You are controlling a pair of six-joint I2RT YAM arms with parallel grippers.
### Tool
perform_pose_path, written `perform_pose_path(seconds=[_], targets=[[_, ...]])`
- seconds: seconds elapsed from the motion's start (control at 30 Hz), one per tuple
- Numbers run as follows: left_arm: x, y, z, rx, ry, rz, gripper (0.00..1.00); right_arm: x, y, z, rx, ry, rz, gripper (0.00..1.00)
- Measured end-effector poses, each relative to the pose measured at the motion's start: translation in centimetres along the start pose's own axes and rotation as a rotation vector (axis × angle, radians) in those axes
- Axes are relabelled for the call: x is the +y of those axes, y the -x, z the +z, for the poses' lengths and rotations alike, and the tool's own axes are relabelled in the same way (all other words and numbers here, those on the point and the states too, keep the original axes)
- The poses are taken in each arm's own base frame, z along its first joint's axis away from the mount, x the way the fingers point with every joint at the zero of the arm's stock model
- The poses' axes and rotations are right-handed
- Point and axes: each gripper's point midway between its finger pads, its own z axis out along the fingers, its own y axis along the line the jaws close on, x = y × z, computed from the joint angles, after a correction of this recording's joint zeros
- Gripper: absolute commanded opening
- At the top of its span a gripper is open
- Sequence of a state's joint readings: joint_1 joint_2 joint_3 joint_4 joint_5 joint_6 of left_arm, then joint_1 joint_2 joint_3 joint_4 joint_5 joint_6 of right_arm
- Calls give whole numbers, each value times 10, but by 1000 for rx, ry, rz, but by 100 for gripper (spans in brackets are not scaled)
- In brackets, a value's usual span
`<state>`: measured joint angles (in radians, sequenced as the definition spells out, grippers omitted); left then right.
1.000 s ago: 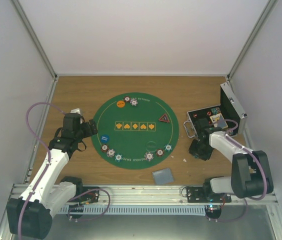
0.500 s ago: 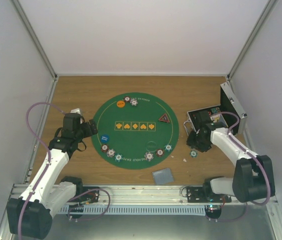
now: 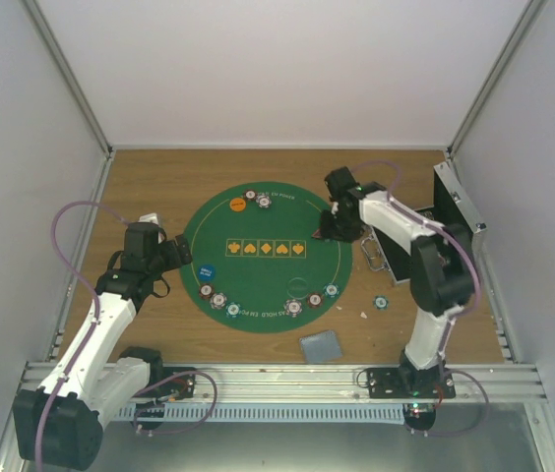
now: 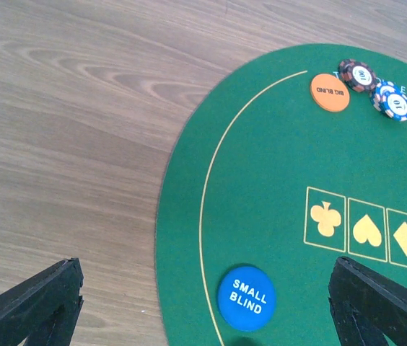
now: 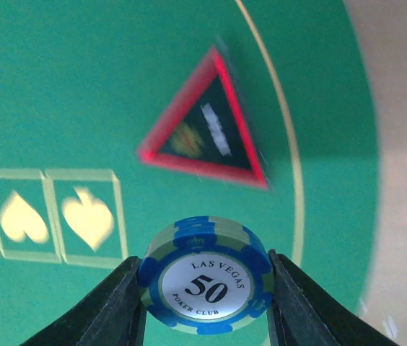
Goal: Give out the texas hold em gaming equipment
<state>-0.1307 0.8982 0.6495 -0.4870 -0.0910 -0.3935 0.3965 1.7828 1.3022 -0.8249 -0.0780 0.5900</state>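
Chip [image 5: 205, 285], blue, marked 50, sits clamped between right fingers [image 5: 113, 306] above the green mat [image 5: 59, 86], near the triangular marker [image 5: 207, 126]. Left fingers [image 4: 37, 299] spread wide, empty, near the blue disc [image 4: 246, 298].

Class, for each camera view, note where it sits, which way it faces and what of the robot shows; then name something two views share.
Top external: above and behind the bases, looking down at the green mat; both arms show.
Left wrist: on the left arm, looking down at the mat's left edge; left gripper, open, shows below.
Right wrist: looking down at the triangular marker; right gripper holds a blue chip.
Shared: top and left wrist both show the blue disc.
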Motion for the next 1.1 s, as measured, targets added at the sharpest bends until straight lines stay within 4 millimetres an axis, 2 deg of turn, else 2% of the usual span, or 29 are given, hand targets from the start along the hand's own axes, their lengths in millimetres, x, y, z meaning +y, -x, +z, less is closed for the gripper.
perform_pose_path(seconds=[0.1,0.23,0.4,0.6,0.97,1.1], targets=[[-1,0,0,1,-2,2,94,27,36,19,-16,21,-60,28],[-2,-1,0,1,-5,4,94,54,73,41,-28,42,-117,28],[-2,-1,0,2,-6,6,94,83,113,53,-63,85,-156,28],[-3,-1,0,2,-6,7,94,102,133,62,-75,136,-166,28],[-2,-2,1,5,-3,4,94,130,137,92,-29,275,-118,28],[-2,-2,1,5,-3,4,94,139,142,97,-32,315,-88,28]])
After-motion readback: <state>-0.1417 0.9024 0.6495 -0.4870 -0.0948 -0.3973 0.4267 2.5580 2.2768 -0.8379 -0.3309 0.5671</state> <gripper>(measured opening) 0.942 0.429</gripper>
